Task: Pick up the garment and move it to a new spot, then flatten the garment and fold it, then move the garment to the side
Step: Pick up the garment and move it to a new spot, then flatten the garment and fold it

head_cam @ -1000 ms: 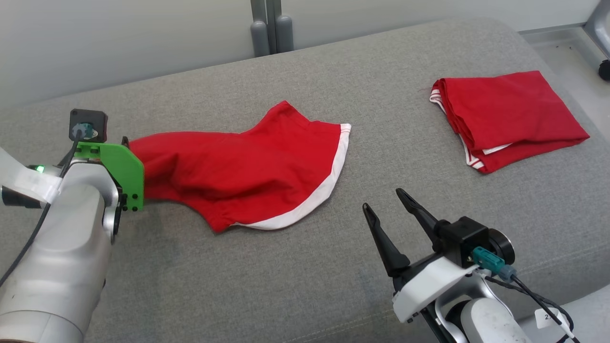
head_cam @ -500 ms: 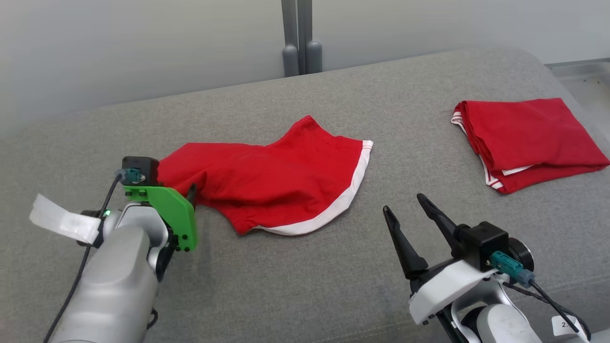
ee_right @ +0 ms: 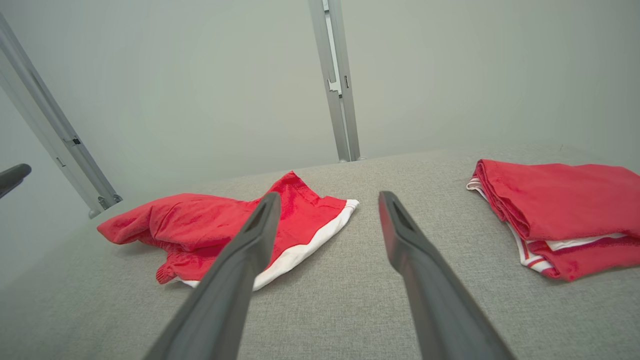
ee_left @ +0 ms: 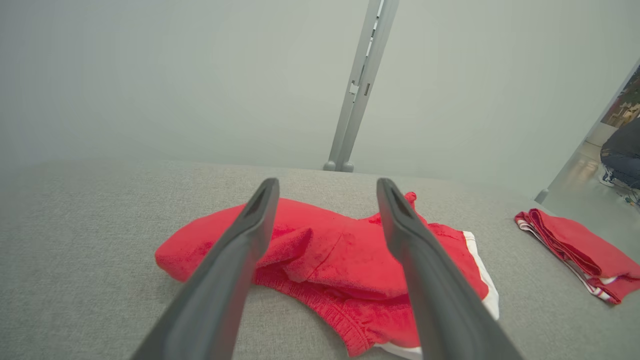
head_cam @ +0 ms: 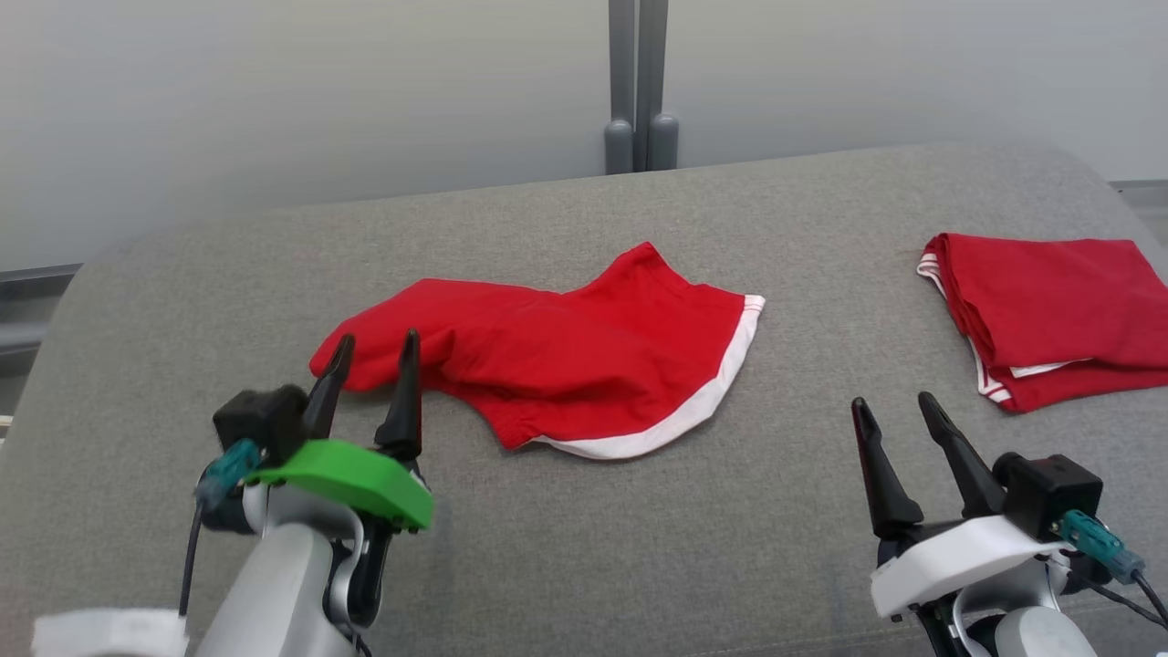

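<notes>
A red garment (head_cam: 566, 351) with a white hem lies crumpled, not flat, on the middle of the grey cushioned surface (head_cam: 639, 547); it also shows as the red garment (ee_left: 340, 260) and the red garment (ee_right: 225, 225). My left gripper (head_cam: 374, 342) stands open at the garment's left end, fingertips just in front of the cloth, holding nothing. Nearer the front right, my right gripper (head_cam: 894, 406) is open and empty, well clear of the garment.
A second red garment (head_cam: 1049, 315), folded with white trim, rests at the surface's right edge. A grey post (head_cam: 639, 87) stands against the pale wall behind. The surface's rounded left edge (head_cam: 55, 328) drops off at the left.
The left gripper has drawn back off the garment's left end and turned its fingers level, leaving the cloth lying. The head camera has tilted up and shifted, so the whole picture moved.
</notes>
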You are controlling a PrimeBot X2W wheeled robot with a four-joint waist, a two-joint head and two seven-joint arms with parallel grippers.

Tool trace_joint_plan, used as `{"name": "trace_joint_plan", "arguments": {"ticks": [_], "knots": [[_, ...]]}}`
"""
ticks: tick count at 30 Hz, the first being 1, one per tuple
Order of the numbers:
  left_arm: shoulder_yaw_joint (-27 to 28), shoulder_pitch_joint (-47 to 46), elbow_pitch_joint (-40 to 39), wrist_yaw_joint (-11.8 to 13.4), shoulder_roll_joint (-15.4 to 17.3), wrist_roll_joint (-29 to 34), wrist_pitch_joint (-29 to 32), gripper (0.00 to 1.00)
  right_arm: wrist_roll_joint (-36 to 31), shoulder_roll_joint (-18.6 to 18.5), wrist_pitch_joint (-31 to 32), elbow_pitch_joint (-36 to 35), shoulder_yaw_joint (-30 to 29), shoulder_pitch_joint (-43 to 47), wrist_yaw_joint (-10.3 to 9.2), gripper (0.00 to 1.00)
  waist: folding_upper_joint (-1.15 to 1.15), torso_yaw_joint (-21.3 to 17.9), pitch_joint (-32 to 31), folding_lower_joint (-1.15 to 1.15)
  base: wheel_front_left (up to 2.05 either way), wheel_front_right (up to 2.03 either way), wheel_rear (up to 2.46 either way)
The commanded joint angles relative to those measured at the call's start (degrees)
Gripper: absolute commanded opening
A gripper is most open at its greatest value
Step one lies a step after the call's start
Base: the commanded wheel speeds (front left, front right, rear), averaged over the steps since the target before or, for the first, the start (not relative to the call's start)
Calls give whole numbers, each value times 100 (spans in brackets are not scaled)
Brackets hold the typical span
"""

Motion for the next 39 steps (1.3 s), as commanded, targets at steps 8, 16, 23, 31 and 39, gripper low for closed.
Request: {"name": "trace_joint_plan", "arguments": {"ticks": [8,16,23,31,39], "knots": [[822,1651,-1848,17,-175,453,-18,100,170,-6,-385,435,-350,115,-4,100,0,364,-209,0,0,0,0],[1178,2696,-2457,-145,-153,838,-18,100,42,-4,-678,845,-503,147,-3,100,0,489,-325,0,0,0,0],[1126,3193,-2161,-100,159,1252,51,100,-499,-5,-683,1167,-518,237,-3,100,0,500,-412,0,0,0,0],[1016,3371,-1944,-35,221,1334,120,100,-671,-5,-480,1386,-594,381,-3,100,0,557,-452,0,0,0,0],[974,3268,-1850,-91,198,1183,175,100,-626,-5,-451,1379,-611,340,-3,100,0,542,-412,0,0,0,0]]}}
